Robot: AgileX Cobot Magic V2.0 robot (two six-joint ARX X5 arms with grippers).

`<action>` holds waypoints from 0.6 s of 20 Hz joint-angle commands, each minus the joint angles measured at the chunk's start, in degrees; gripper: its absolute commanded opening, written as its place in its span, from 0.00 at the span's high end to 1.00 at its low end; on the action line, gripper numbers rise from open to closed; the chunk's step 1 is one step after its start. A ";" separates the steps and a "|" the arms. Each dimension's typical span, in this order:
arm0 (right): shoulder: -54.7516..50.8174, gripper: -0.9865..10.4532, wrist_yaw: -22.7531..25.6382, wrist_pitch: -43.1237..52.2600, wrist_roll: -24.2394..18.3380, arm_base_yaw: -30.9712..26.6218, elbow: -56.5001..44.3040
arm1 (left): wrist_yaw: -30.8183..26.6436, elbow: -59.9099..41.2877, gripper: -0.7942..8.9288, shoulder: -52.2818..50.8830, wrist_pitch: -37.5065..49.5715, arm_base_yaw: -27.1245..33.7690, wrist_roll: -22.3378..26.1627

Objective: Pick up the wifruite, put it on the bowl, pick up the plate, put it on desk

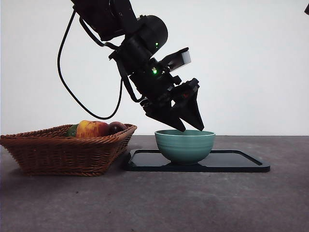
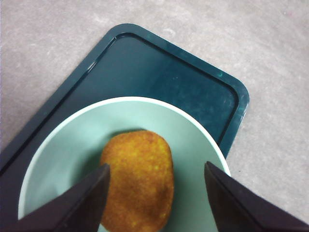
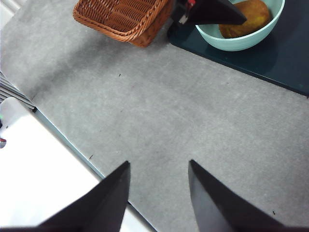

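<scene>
The brown-orange wifruite [image 2: 137,179] lies inside the teal-green bowl [image 1: 185,145], free of the fingers; the front view hides it behind the bowl's wall. My left gripper [image 1: 191,126] hangs just above the bowl's rim, open, its jaws on either side of the fruit without touching it [image 2: 155,166]. The bowl stands on a flat dark rectangular tray [image 1: 241,162], the only plate-like thing, on the grey desk [image 1: 159,203]. My right gripper [image 3: 159,164] is open and empty, high over bare desk, away from the bowl [image 3: 241,41] and the wifruite [image 3: 244,17].
A brown wicker basket [image 1: 63,150] stands left of the tray and close to it, holding a red-yellow apple [image 1: 91,128] and a dark plum [image 1: 116,127]. The desk's edge and a white surface [image 3: 43,179] show beneath the right gripper.
</scene>
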 commanded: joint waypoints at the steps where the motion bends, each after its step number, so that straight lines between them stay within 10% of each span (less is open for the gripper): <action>1: 0.28 0.74 -0.04 0.31 -0.09 0.31 0.48 | 0.04 1.73 0.60 2.19 0.42 -0.63 1.95; 12: 0.28 0.74 -0.02 0.31 -0.09 0.31 0.48 | -2.34 1.73 0.60 3.10 0.76 -0.85 5.40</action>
